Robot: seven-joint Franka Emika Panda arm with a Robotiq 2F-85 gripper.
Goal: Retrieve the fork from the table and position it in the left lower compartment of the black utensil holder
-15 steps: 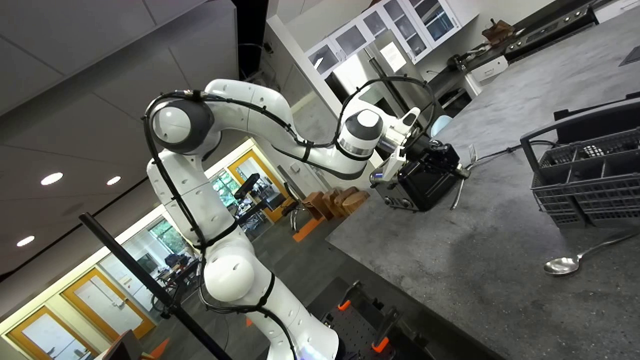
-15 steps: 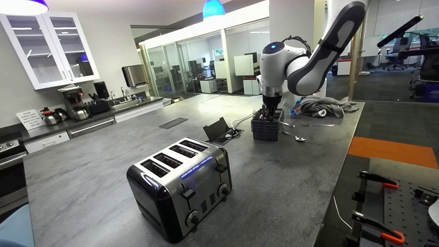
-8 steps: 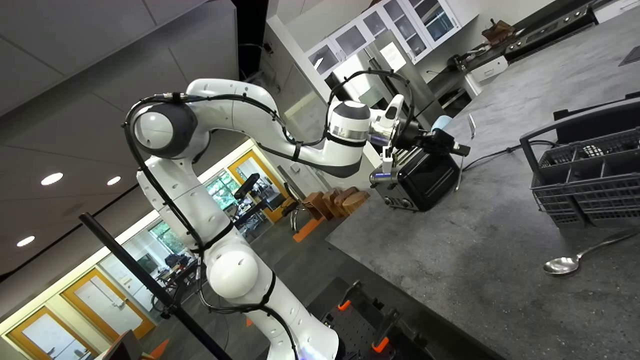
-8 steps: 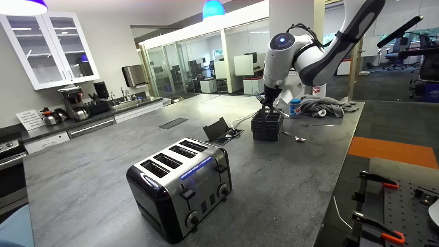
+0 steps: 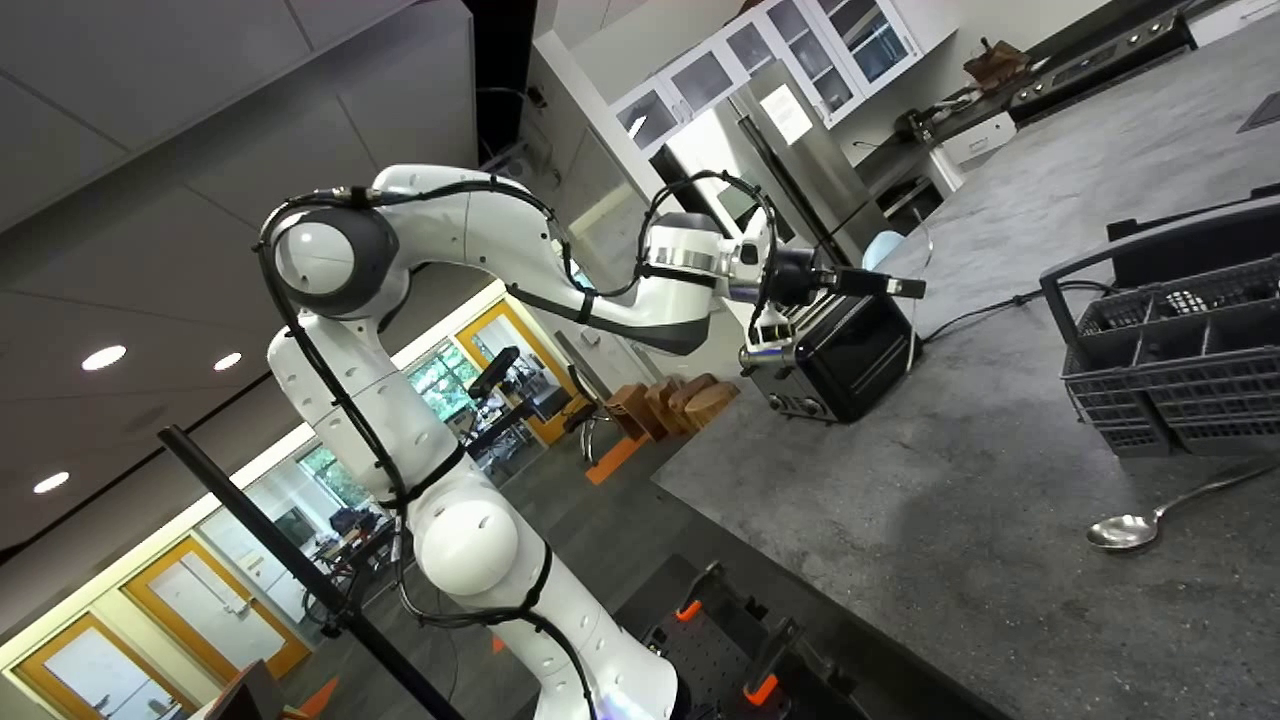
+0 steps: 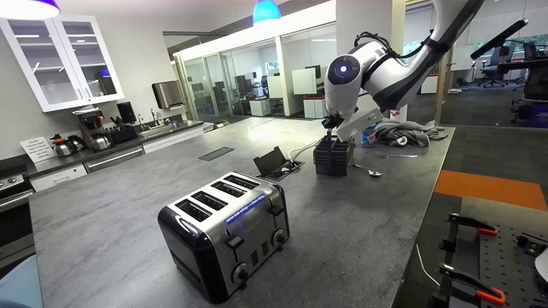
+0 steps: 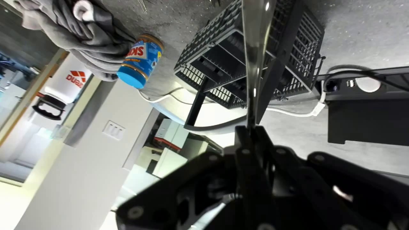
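Pincer, lower middle of wrist frame: closed on the fork. Fork: handle's long axis running to the top edge, in front of the black utensil holder, upper middle. Needed, to my eye: that axis swung into line with a compartment.

Opposed exterior views sharing the surface

In an exterior view, tilted, the cutlery basket is standing near; in an exterior view, the toaster. The wrist view is peering closely past the fingers into the basket.
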